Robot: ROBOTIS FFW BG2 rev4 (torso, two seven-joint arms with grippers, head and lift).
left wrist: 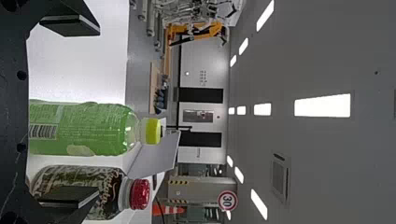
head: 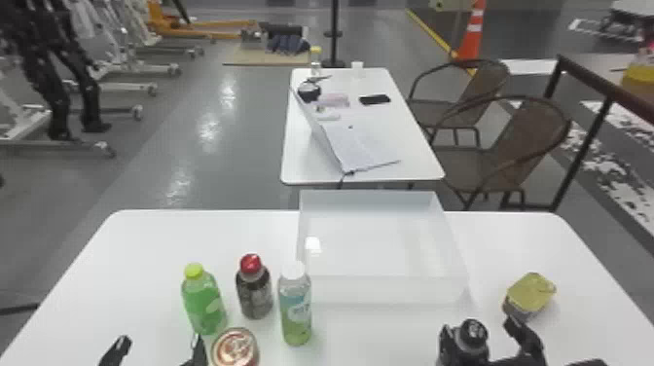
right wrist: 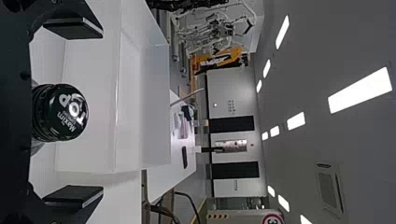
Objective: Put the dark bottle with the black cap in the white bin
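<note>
The left gripper (head: 158, 344) has its 2 fingers spread; ahead of it stand 1 green bottle (head: 204, 304) and, more to the right, 1 red-capped bottle (head: 255, 292). The white bin (head: 379, 291) lies ahead and to the left of the right gripper (head: 478, 327). This one has also 2 fingers spread, and between them the dark bottle (right wrist: 60, 112) stands upright, outside the bin.

You have the dark bottle (head: 471, 340) upright on the near side of the white bin (head: 379, 290), its round black cap (right wrist: 70, 112) uppermost. Your bin is rectangular, open-topped, and sits flat on the surface (head: 126, 253).
</note>
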